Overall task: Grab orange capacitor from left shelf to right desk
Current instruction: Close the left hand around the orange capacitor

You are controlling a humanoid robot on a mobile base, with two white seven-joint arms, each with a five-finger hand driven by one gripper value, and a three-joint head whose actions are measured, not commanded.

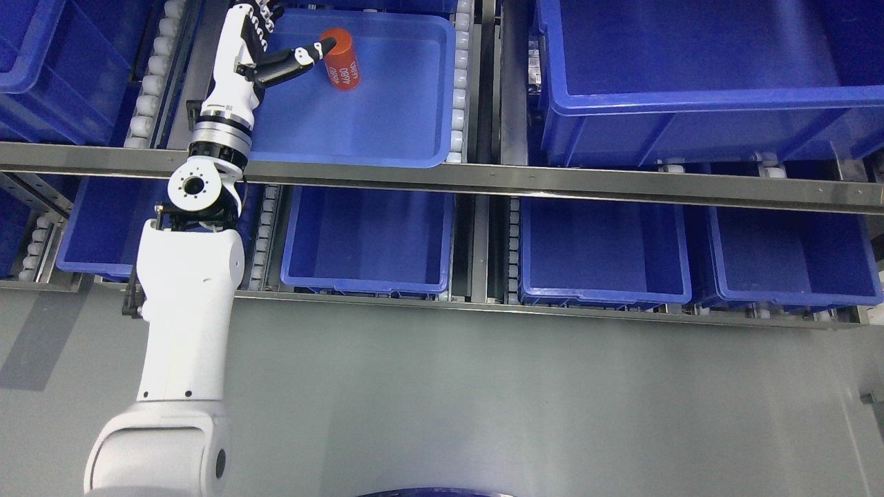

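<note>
so, from my head camera, far left first: blue bins [41,62] sit stacked at about ten o'clock, partly cut off by the frame edge, with a column of white rollers [148,90] running beside them. my left arm [183,331] rises from seven o'clock, white shell, up past the steel shelf rail [483,181] and into the upper level. the left hand [259,52] is up at eleven o'clock over the shallow blue tray [373,131]. its fingers are spread rather than closed: the four fingers [259,21] point up toward twelve, and the thumb [300,56] sticks out toward three o'clock, its tip touching the top rim of the orange capacitor [340,61]. i see no wrap around the part, only that one contact, so nothing is grasped.

the orange capacitor stands in the tray's far half, slightly tilted, white print on its side that i can't read. it is at three o'clock from the hand, well apart from the tray's right wall.

moving right, below the rail, a row of empty-looking blue bins [369,241] runs along the lower level, the next one at [604,252] and another at four o'clock [794,255]. at one o'clock a large blue crate [690,69] fills the upper shelf. grey floor [518,400] spreads along the bottom.

my right arm doesn't show anywhere on screen.
</note>
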